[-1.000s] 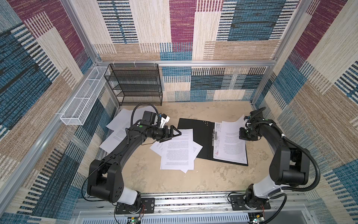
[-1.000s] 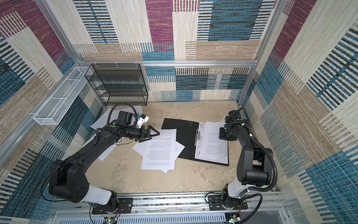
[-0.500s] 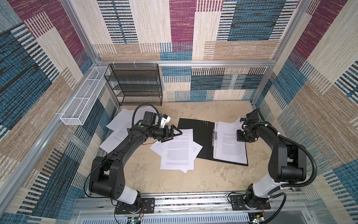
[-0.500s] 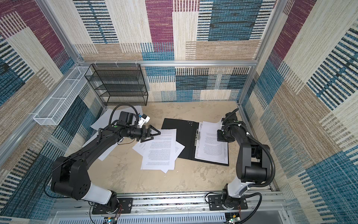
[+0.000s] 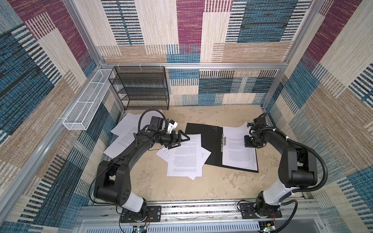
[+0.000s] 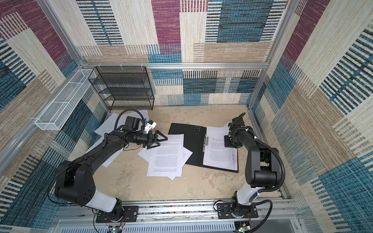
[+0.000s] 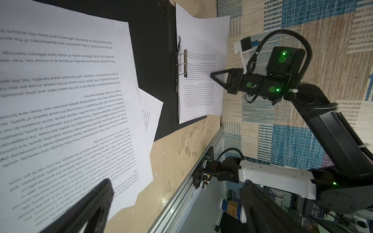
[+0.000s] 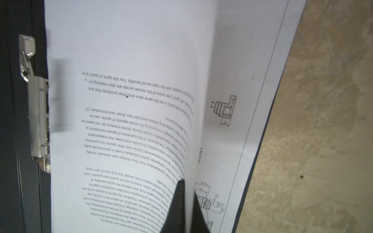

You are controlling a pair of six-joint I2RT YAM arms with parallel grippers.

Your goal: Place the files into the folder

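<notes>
One folder (image 5: 203, 145) is laid open on the table (image 5: 212, 187), right of centre, black inside up. One metal clip (image 5: 222, 141) is seen at its spine.

Two sheets are counted on the folder's right half: a text sheet (image 8: 131, 100) on top and a drawing sheet (image 8: 228, 121) beneath. The text sheet's right edge is pinched by the right gripper (image 7: 213, 75), which is clamped tight on it. That edge is raised and curled off the drawing sheet.

The folder's left edge is overlapped by the centre pile (image 5: 184, 159), made up of two or three printed sheets; the exact count cannot be read.

A left group (image 5: 125, 131) of about three sheets is spread at the far left, partly hidden under the left arm. One is blank and at least one is printed.

The left gripper (image 5: 184, 141) is spread wide and empty, just above the far edge of the centre pile. Contact with the paper cannot be told.

One black mesh rack (image 5: 141, 86) and one white wire basket (image 5: 84, 109) are set along the far-left walls.
</notes>
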